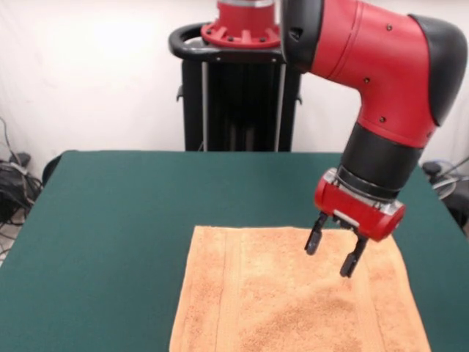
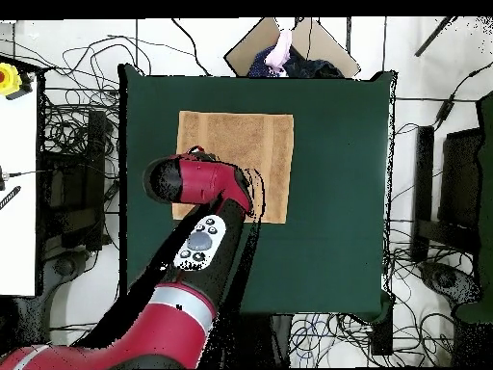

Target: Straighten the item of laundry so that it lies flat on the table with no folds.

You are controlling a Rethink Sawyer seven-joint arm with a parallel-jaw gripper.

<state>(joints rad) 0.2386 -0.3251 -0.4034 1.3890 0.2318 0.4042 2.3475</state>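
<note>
The orange-tan towel (image 1: pixel 293 301) lies spread on the dark green table (image 1: pixel 132 205), with a woven band stripe running near each side edge. It looks flat, with no clear fold in sight; its near end runs out of the front view. In the overhead view the towel (image 2: pixel 252 145) is a rectangle on the table (image 2: pixel 337 193), partly covered by my arm. My gripper (image 1: pixel 335 254) hangs open and empty just above the towel's far right part, fingers pointing down and apart. In the overhead view the gripper is hidden under the arm.
The robot's black pedestal (image 1: pixel 238 95) stands at the table's far side. Cables lie on the floor around the table (image 2: pixel 77 145). Pink and dark cloths and a cardboard piece show at the table's edge opposite the robot.
</note>
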